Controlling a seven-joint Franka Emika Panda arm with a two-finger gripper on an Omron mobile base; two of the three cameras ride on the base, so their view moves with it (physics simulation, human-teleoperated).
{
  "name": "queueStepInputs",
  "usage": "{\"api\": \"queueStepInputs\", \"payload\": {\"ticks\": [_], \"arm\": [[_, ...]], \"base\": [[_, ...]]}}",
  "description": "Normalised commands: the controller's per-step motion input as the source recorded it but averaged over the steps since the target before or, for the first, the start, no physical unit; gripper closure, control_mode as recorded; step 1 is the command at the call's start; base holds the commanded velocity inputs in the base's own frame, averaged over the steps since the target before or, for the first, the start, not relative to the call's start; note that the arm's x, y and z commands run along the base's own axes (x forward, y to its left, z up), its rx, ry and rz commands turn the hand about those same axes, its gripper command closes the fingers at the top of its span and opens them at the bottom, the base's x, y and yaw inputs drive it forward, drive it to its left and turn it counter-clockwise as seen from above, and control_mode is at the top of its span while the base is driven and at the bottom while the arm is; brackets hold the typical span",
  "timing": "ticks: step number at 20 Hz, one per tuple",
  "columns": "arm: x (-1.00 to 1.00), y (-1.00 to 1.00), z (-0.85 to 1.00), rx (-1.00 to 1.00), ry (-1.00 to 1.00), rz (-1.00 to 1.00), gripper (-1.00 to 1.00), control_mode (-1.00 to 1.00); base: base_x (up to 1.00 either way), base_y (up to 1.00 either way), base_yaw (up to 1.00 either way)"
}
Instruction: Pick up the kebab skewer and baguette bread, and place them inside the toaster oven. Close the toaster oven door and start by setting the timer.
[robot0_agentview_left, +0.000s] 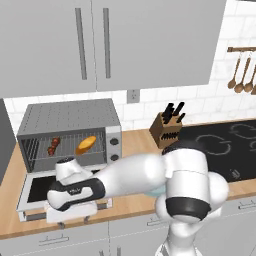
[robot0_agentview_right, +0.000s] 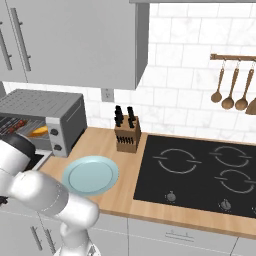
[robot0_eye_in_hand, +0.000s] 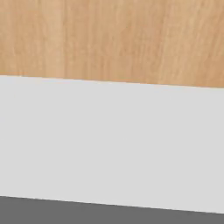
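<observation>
Gripper (robot0_agentview_left: 70, 212), jaws spread and holding nothing, hangs low over the toaster oven door's (robot0_agentview_left: 37, 187) front edge.

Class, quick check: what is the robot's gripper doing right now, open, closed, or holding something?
Gripper: open, holding nothing; it sits low by the toaster oven door.

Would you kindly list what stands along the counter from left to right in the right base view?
toaster oven → plate → knife block → cooktop, with hanging wooden spoons above its far right.
</observation>
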Motion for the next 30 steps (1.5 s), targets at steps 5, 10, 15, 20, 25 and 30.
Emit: {"api": "queueStepInputs", "payload": {"ticks": [5,10,15,20,25,30], "arm": [[0.29,0.06,-0.22,-0.03,-0.05,0.07,-1.0,-1.0],[0.53,-0.02,-0.1,0.0,-0.12,0.0,-1.0,-1.0],[0.71,-0.01,0.0,0.0,-0.14,0.0,-1.0,-1.0],[0.55,-0.06,-0.02,0.0,-0.19,0.0,-1.0,-1.0],[0.64,-0.08,-0.02,0.0,-0.23,0.0,-1.0,-1.0],[0.64,-0.17,-0.06,0.0,-0.23,0.0,-1.0,-1.0]], "base": [[0.0,0.0,0.0],[0.0,0.0,0.0],[0.0,0.0,0.0],[0.0,0.0,0.0],[0.0,0.0,0.0],[0.0,0.0,0.0]]}}
